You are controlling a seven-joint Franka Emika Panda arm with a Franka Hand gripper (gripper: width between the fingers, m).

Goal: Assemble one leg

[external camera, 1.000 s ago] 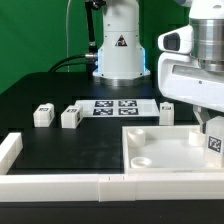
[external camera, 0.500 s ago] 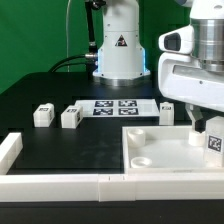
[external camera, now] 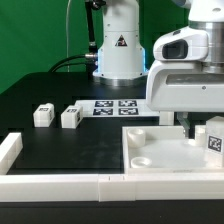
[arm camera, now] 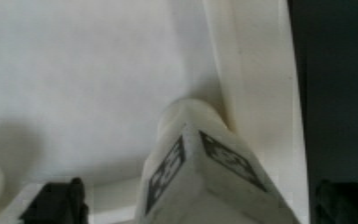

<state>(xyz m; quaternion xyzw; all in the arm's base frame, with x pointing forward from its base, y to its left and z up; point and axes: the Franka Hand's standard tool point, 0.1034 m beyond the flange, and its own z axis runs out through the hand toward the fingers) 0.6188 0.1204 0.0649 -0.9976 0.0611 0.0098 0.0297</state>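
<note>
- One leg (arm camera: 208, 160) sits right under the gripper (arm camera: 201, 203), between its two dark fingertips (arm camera: 55, 200), its black-and-white tag facing the wrist camera; the jaws stand spread, one tip on each side of the leg with a gap showing, so nothing is pinched.
- Directly beneath both lies the large white panel (external camera: 165, 160), the leg (external camera: 214, 138) resting on it near a raised rim, with the gripper (external camera: 193, 127) lowered over that edge.
- Farther out from the gripper, toward the exterior view's left, the marker board (external camera: 112, 107) lies flat on the black table (external camera: 60, 150).
- Two more small white legs (external camera: 70, 117) and (external camera: 42, 115) stand beyond it, well apart from the gripper.
- Long white bars (external camera: 60, 183) run along the table's near edge.
</note>
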